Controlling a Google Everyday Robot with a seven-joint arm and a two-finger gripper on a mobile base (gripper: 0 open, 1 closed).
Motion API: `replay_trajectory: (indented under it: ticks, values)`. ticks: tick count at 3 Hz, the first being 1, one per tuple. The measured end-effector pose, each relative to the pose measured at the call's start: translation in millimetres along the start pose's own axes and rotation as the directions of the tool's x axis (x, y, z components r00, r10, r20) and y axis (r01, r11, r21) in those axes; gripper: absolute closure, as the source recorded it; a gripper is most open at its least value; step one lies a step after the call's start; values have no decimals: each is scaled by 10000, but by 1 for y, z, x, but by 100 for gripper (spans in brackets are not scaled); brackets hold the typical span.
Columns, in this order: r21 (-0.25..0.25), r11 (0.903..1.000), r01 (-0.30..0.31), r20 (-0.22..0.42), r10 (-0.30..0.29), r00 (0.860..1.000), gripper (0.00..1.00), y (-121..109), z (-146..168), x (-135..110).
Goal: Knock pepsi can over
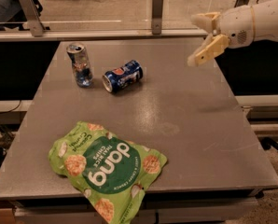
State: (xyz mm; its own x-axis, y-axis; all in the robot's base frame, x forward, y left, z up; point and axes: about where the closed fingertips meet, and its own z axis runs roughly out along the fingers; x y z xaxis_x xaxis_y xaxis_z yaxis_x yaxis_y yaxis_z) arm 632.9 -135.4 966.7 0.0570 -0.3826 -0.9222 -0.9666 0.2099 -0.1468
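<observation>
The pepsi can, dark blue with a round red-white-blue logo, lies on its side on the grey table, its silver end facing front-left. My gripper hangs in the air over the table's far right edge, well to the right of the can and apart from it. Its two cream fingers are spread and hold nothing.
A slim silver and light-blue can stands upright just left of the pepsi can. A green Dang chips bag lies at the front left, partly over the table's front edge. A metal rail with posts runs behind the table.
</observation>
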Motion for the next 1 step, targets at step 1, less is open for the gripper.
replay_trajectory:
  ticks: [1]
  values:
    - [129,9999,67,-10,-67,10000,0,-3,-5,-2]
